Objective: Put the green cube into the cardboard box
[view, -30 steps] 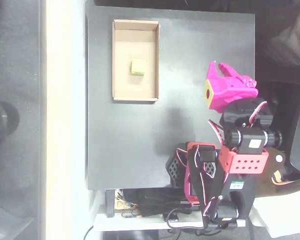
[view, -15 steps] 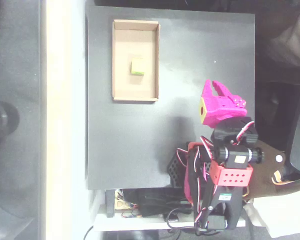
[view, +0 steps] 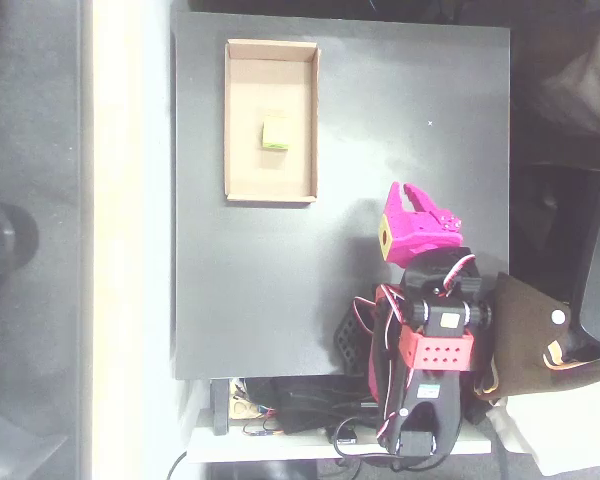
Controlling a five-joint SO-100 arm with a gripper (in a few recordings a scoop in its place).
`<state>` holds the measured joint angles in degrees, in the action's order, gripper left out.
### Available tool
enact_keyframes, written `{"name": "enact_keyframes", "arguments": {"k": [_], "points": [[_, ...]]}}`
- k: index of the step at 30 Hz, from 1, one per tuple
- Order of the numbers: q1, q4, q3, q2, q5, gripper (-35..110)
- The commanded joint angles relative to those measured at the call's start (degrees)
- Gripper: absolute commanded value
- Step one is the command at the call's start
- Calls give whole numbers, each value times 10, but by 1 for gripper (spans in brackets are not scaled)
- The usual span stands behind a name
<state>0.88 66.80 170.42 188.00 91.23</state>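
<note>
Black matte tabletop | small lime-green cube lies inside shallow tan cardboard box, task looks complete | magenta two-finger gripper well apart, lower right of box, finger spread unclear, carrying nothing

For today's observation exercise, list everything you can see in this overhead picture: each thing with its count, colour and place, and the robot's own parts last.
cardboard box: one, tan, upper left of the black table, open top.
green cube: one, yellow-green, inside the cardboard box, near its middle.
table: one, black, centre of the overhead view.
brown object: one, right of the arm's base, off the table; cannot tell what.
cables: dark bundle, below the table's lower edge.
gripper: one, magenta with a yellow patch, lower right of the table, apart from the box.
arm: one, red and black, bottom right.
</note>
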Motion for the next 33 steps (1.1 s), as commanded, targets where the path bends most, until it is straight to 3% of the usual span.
{"name": "enact_keyframes", "arguments": {"k": [1, 18, 25, 33], "points": [[5, -5, 24, 15, 60, 3], [5, 5, 105, 11, 62, 3], [5, 76, 105, 15, 62, 3], [5, 84, 105, 15, 67, 4]]}}
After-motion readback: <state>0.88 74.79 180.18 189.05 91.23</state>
